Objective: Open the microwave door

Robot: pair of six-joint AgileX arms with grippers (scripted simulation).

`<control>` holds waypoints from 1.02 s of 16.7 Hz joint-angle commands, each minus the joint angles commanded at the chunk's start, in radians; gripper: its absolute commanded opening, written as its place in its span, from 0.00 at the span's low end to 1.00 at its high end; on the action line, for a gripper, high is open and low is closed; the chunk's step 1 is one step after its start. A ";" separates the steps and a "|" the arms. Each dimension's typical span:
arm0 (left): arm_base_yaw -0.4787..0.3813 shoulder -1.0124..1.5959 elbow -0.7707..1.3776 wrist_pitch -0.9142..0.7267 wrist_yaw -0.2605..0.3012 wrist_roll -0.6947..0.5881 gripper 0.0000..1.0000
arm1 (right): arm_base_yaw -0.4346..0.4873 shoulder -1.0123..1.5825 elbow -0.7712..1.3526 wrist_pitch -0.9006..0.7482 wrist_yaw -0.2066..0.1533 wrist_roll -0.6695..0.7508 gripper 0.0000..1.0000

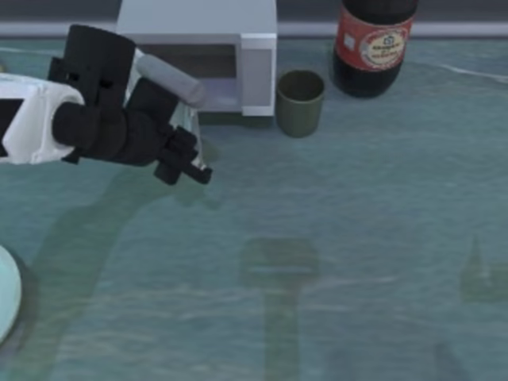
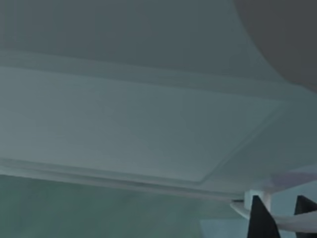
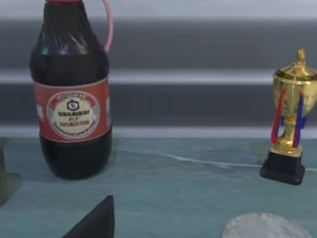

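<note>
one arm working: left gripper (image 1: 187, 161) clamping microwave door (image 1: 171, 79) handle, door swinging out; keep your pull following hinge arc.

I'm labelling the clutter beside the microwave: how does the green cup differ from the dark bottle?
The green cup is short and squat; the dark bottle stands far taller and wider. The cup is plain olive green, while the bottle is near-black with a red label. The cup is open-topped and sits right beside the microwave; the bottle stands farther to the table's right. Both stand upright on the table, near its far edge.
</note>
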 joint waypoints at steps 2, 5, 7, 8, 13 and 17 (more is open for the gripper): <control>0.000 0.000 0.000 0.000 0.000 0.000 0.00 | 0.000 0.000 0.000 0.000 0.000 0.000 1.00; 0.000 0.000 0.000 0.000 0.000 0.000 0.00 | 0.000 0.000 0.000 0.000 0.000 0.000 1.00; 0.000 0.000 0.000 0.000 0.000 0.000 0.00 | 0.000 0.000 0.000 0.000 0.000 0.000 1.00; 0.000 0.000 0.000 0.000 0.000 0.000 0.00 | 0.000 0.000 0.000 0.000 0.000 0.000 1.00; -0.007 0.000 -0.001 -0.001 0.007 -0.004 0.00 | 0.000 0.000 0.000 0.000 0.000 0.000 1.00; 0.010 -0.003 -0.006 -0.013 0.030 0.033 0.00 | 0.000 0.000 0.000 0.000 0.000 0.000 1.00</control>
